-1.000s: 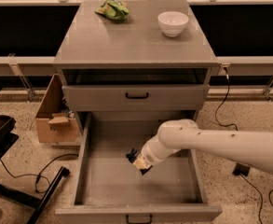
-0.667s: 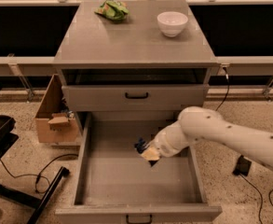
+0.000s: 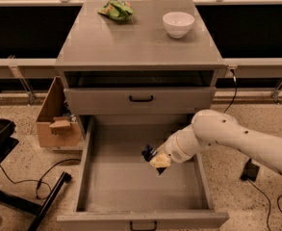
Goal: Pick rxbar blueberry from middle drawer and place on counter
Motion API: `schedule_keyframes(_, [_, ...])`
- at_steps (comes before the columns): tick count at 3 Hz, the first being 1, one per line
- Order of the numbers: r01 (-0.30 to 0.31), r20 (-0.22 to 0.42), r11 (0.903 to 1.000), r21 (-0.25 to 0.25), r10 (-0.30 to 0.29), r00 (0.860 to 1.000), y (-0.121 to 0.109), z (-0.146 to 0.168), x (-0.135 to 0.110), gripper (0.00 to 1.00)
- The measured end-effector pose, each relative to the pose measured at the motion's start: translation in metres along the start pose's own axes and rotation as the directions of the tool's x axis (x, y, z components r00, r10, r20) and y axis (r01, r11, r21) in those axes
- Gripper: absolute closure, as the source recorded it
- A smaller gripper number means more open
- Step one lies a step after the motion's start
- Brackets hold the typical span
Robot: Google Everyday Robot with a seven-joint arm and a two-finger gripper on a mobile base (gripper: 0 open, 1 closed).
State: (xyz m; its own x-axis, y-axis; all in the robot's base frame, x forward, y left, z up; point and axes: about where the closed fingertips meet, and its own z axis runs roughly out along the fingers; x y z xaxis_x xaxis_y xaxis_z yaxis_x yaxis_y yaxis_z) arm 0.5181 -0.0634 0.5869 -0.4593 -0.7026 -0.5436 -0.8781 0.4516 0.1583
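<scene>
The middle drawer (image 3: 102,186) is pulled wide open below the cabinet, its grey floor bare. My gripper (image 3: 158,161) hangs over the drawer's right-centre, a little above the floor, on the end of the white arm reaching in from the right. It is shut on the rxbar blueberry (image 3: 148,153), whose dark wrapper sticks out to the upper left of the fingers. The counter (image 3: 131,40) is the grey top slab of the cabinet, above and behind the gripper.
A green snack bag (image 3: 115,9) and a white bowl (image 3: 178,23) sit at the counter's back. A shorter closed drawer face (image 3: 140,100) is above the open drawer. A cardboard box (image 3: 56,121) stands left of the cabinet; cables and a black stand lie on the floor.
The gripper has lifted slightly off the drawer floor with the bar in it, and the arm has shifted a little to the right.
</scene>
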Motion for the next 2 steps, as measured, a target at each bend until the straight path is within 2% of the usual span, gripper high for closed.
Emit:
schedule_keyframes(1, [0.015,-0.016,0.9998,0.011,-0.015,1.000,-0.003,-0.005,-0.010,1.00])
schedule_keyframes(2, [0.073,-0.059,0.9952,0.065,-0.070,0.996,-0.012,-0.042,-0.052,1.00])
